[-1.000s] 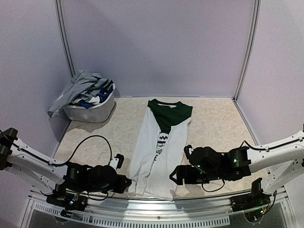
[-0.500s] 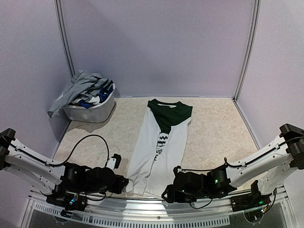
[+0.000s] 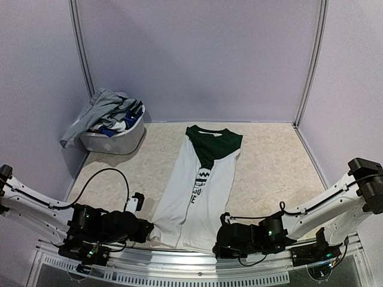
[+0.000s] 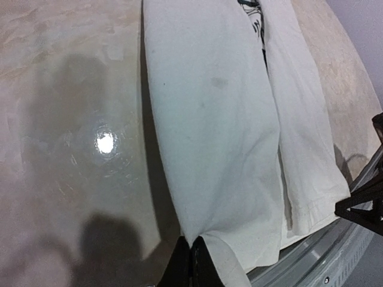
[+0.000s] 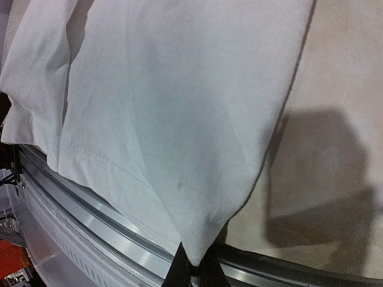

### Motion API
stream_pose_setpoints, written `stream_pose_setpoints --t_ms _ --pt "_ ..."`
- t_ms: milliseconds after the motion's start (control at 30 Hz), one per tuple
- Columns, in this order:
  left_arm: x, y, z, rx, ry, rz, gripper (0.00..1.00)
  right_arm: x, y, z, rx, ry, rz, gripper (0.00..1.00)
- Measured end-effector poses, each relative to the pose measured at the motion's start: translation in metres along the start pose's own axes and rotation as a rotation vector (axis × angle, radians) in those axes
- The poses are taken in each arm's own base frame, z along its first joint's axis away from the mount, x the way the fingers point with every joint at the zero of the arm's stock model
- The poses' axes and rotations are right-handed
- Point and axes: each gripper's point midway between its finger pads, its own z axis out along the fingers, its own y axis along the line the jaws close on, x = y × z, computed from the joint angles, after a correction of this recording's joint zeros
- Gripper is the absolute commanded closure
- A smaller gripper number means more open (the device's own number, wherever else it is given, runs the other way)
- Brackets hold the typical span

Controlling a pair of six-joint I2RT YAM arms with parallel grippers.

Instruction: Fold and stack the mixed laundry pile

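A white T-shirt (image 3: 200, 179) with a dark green top and black print lies lengthwise in the middle of the table, folded narrow. My left gripper (image 3: 148, 229) is at its near left corner, shut on a pinch of the white hem (image 4: 215, 119), fingers (image 4: 182, 266) pressed together. My right gripper (image 3: 219, 240) is at the near right corner, shut on a point of white cloth (image 5: 167, 107) just above the table's front rail. The other pieces of the mixed laundry pile (image 3: 108, 110), grey, blue plaid and white, are heaped at the back left.
A white plastic basket (image 3: 114, 144) holds the heap at the back left, with grey cloth hanging over its left rim. A metal rail (image 3: 191, 258) runs along the near edge. A black cable (image 3: 114, 172) loops above my left arm, left of the shirt. Walls close in three sides.
My right gripper came down towards the near edge and shut on the shirt's near right corner. My left gripper drew the near left corner outward, so the hem has spread.
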Motion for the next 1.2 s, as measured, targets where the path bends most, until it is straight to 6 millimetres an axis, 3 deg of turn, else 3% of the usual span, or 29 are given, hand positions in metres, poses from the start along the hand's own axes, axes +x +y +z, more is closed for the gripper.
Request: stream_pose_setpoints --t_ms 200,333,533,733,900,1200 --pt "0.005 0.002 0.005 -0.013 0.014 0.010 0.98 -0.002 -0.008 -0.005 0.034 -0.012 -0.019 0.98" --pt "0.011 -0.006 0.012 -0.003 0.034 0.017 0.99 -0.005 -0.012 -0.019 0.051 -0.024 -0.036 0.98" --pt "0.017 -0.046 0.022 0.042 0.063 0.055 1.00 -0.010 -0.011 -0.057 0.016 -0.064 -0.050 0.98" --pt "0.013 -0.074 0.022 0.088 0.053 0.057 1.00 -0.011 -0.021 -0.063 0.051 -0.082 -0.072 0.98" --pt "0.002 -0.079 0.015 0.077 0.029 0.073 0.99 -0.021 -0.020 -0.069 0.100 -0.131 -0.092 0.98" --pt "-0.048 -0.096 -0.013 0.061 -0.096 0.092 0.98 -0.059 0.005 -0.101 0.102 -0.323 -0.120 0.99"
